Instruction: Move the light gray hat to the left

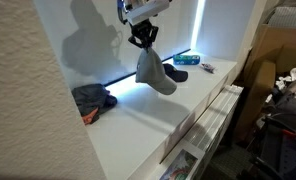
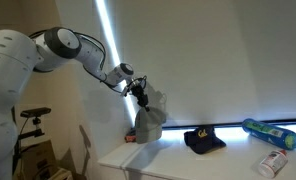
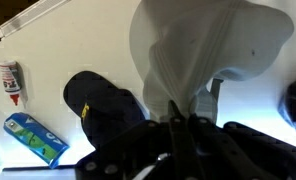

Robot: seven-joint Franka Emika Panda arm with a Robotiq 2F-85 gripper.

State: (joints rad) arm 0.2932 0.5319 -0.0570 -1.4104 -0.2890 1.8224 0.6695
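Aloft, light gray hat (image 1: pixel 154 70) in hand (image 1: pixel 144 44)

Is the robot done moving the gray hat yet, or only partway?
Partway. Done: the gripper has its jaws shut on the light gray fabric hat and has it pulled up over the white counter. In hand: the hat dangles beside the dark navy cap; its lowest edge is clear of the counter. Left: letting go.
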